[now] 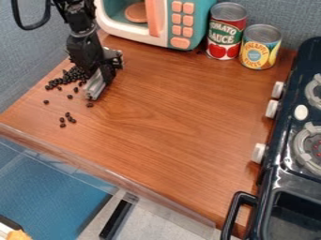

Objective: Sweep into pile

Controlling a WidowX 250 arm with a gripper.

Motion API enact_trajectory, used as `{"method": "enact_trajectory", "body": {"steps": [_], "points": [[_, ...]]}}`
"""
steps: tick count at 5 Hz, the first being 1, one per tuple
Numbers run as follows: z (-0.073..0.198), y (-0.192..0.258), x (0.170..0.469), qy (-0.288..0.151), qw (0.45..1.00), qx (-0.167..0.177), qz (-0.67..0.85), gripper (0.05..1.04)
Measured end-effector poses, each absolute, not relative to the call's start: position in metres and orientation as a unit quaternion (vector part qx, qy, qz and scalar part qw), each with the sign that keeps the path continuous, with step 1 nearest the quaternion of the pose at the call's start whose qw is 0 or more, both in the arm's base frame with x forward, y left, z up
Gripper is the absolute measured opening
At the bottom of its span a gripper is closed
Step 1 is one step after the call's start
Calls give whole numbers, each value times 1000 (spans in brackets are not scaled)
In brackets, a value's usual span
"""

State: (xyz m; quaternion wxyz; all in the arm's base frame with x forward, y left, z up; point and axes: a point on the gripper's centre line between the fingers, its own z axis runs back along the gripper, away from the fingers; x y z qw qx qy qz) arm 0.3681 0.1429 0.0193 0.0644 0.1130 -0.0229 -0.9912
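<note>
Small dark beans lie at the left of the wooden table (169, 108). Most are in a loose heap (70, 77) just left of the gripper (94, 96), with a few stray beans (67, 118) nearer the front edge and one bean (89, 105) just below the gripper's tip. The black gripper hangs low over the table beside the heap, its silvery lower end near the surface. Whether its fingers are apart cannot be told. Part of the heap may be hidden behind the arm.
A toy microwave (164, 21) stands at the back, with a tomato sauce can (226, 33) and a pineapple can (259, 49) to its right. A dark toy stove (285, 154) with white knobs lines the right side. The table's clear front rim (113, 176) slants below.
</note>
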Motion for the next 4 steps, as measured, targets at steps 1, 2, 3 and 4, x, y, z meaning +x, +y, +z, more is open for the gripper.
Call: {"method": "enact_trajectory", "body": {"steps": [1,2,3,4], "points": [[52,121,378,-31,32,145,-988,391],[78,105,384,-37,11,172,-984,390],[99,77,385,-31,-37,193,-980,390],[95,29,378,-25,-121,193,-973,390]]}}
